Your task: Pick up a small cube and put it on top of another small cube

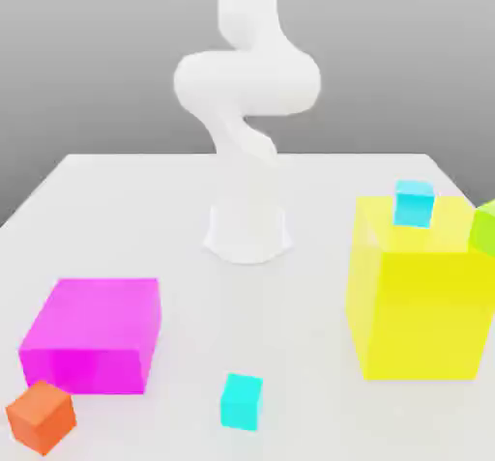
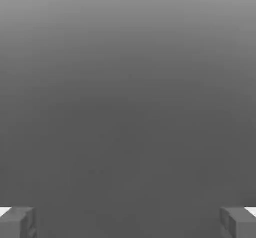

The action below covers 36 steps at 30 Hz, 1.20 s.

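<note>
The small orange-red cube (image 1: 41, 417) rests on the white table (image 1: 126, 208) at the front of the exterior view's left, just in front of a big magenta block (image 1: 94, 333). The small turquoise-cyan cube (image 1: 241, 401) sits alone near the front middle, well apart from the orange one. In the hand view my gripper (image 2: 128, 224) is open: its two grey fingertips (image 2: 17, 223) stand far apart with nothing between them, against plain grey background. The white arm (image 1: 247, 92) rises from its base (image 1: 247, 232) and leaves the picture upward.
A tall yellow block (image 1: 418, 300) stands on the exterior view's right. A slightly bluer cyan cube (image 1: 414, 203) sits on top of it, and a lime-green cube (image 1: 486, 227) shows at the right border.
</note>
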### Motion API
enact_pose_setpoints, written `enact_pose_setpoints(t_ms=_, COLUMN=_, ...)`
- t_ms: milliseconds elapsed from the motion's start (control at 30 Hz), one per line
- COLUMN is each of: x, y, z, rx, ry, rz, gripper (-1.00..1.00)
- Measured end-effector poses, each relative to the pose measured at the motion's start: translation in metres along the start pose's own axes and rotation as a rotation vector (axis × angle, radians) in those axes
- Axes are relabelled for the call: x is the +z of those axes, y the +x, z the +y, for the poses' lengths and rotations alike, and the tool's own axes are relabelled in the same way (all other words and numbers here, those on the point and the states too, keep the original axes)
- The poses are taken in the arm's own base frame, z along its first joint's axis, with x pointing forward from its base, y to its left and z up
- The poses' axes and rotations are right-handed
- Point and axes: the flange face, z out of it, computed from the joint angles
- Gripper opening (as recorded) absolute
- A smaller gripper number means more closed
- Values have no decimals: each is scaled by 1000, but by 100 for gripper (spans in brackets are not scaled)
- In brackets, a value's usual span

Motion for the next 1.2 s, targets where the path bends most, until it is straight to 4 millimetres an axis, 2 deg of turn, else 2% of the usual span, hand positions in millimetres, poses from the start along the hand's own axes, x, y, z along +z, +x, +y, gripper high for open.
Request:
enact_pose_setpoints(t_ms=167, x=92, y=26, z=33, rx=77, ry=-91, rz=-97, gripper=0)
enact_pose_setpoints(t_ms=300, x=161, y=39, z=69, rx=140, ry=-168, rz=-161, gripper=0)
enact_pose_setpoints(t_ms=433, x=225, y=44, z=114, rx=204, ry=-251, rz=-216, gripper=0)
enact_pose_setpoints(t_ms=567, x=282, y=43, z=169, rx=271, ry=-342, rz=-260, gripper=0)
enact_pose_setpoints(t_ms=667, x=319, y=39, z=218, rx=326, ry=-416, rz=-286, gripper=0)
enact_pose_setpoints(t_ms=767, x=353, y=28, z=262, rx=362, ry=-489, rz=-313, gripper=0)
enact_pose_setpoints(t_ms=933, x=395, y=4, z=344, rx=424, ry=-621, rz=-347, gripper=0)
enact_pose_setpoints(t_ms=1067, x=434, y=-19, z=382, rx=434, ry=-649, rz=-351, gripper=0)
enact_pose_setpoints(t_ms=1100, x=444, y=-26, z=389, rx=435, ry=-650, rz=-352, gripper=-100)
enact_pose_setpoints(t_ms=1200, x=444, y=-26, z=389, rx=435, ry=-650, rz=-352, gripper=-100)
